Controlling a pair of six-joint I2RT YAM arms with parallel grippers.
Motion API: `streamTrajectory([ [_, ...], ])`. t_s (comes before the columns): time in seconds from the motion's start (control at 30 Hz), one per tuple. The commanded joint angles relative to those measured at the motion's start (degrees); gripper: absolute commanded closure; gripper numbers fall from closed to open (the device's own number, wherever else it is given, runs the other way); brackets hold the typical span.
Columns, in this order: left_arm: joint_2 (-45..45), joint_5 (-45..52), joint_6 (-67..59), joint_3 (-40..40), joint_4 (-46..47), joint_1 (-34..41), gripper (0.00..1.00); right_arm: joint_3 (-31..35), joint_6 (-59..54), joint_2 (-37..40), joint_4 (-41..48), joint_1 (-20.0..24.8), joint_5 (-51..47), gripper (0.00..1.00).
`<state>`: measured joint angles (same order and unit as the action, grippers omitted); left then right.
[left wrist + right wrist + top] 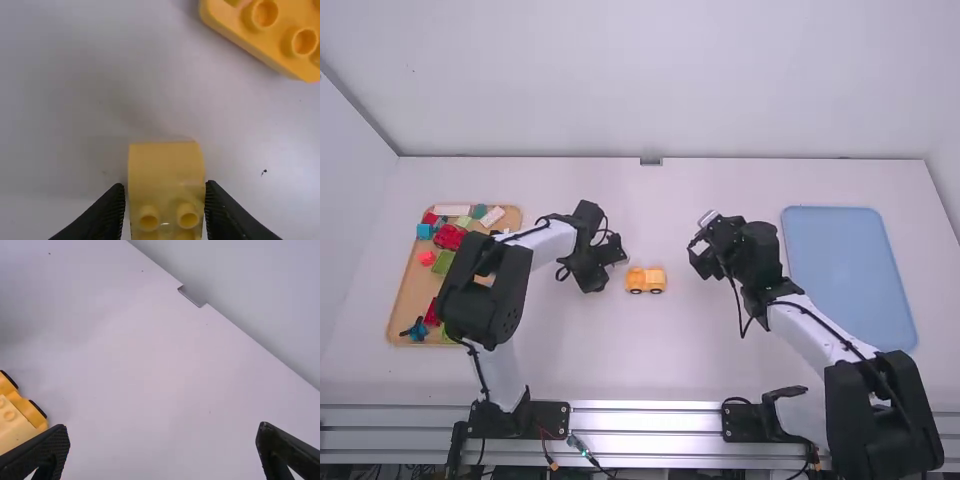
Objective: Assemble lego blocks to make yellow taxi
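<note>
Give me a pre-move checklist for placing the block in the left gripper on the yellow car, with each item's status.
1. Block between the left gripper's fingers: ok.
2. Left grip firm enough for pressing: cannot tell; the wrist view doesn't show force.
3. Yellow car standing on its wheels: ok.
4. Held block lined up over the car's studs: not ok; it is off to one side, with bare table between.
5. Right gripper open, nothing between its fingers: ok.
6. Right gripper bracing the car: not ok; it stands clear, to the car's right in the high view.
</note>
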<state>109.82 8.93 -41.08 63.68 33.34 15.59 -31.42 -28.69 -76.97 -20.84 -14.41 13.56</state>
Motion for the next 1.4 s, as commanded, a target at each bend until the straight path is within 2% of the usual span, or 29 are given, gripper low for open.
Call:
streamTrajectory([
  [0.0, 0.68, 0.13, 2.36, -0.37, 0.2, 0.52, 0.6, 0.44, 0.22, 0.9, -0.2, 0.24, 0.09, 0.01],
  [0.13, 0.68, -2.73, 9.38, -0.37, -0.04, 0.48, 0.74, 0.44, 0.2, 0.9, -0.24, 0.24, 0.09, 0.01],
  [0.3, 0.68, -2.99, 14.21, -0.37, -0.04, 0.55, 0.72, 0.44, 0.17, 0.9, -0.44, 0.22, 0.09, 0.01],
  [0.47, 0.68, -2.99, 23.21, -0.37, -2.12, 0.46, 0.89, 0.44, 0.2, 0.9, -1.09, 0.24, 0.09, 0.01],
  [0.63, 0.68, -2.19, 32.39, -0.37, -4.17, 0.52, 0.93, 0.44, 0.22, 0.9, -1.27, 0.22, 0.09, 0.01],
  [0.7, 0.68, -1.9, 38.23, -0.37, -4.96, 0.48, 0.98, 0.44, 0.2, 0.9, -1.27, 0.09, 0.09, 0.01],
  [0.93, 0.66, -2.32, 71.56, -0.37, -5.73, 0.48, 0.98, 0.44, 0.2, 0.9, -1.49, 0.24, 0.09, 0.02],
  [1.13, 0.66, -2.36, 113.5, -0.37, -1.6, 0.48, 0.98, 0.44, 0.17, 0.9, -1.49, 0.22, 0.09, 0.01],
  [1.23, 0.66, -2.36, 130.29, -0.37, 2.05, 0.48, 0.98, 0.44, 0.17, 0.9, -1.49, 0.24, 0.07, 0.01],
  [1.37, 0.66, -2.34, 139.18, -0.37, 2.89, 0.48, 0.97, 0.44, 0.2, 0.9, -1.49, 0.24, 0.09, 0.01],
])
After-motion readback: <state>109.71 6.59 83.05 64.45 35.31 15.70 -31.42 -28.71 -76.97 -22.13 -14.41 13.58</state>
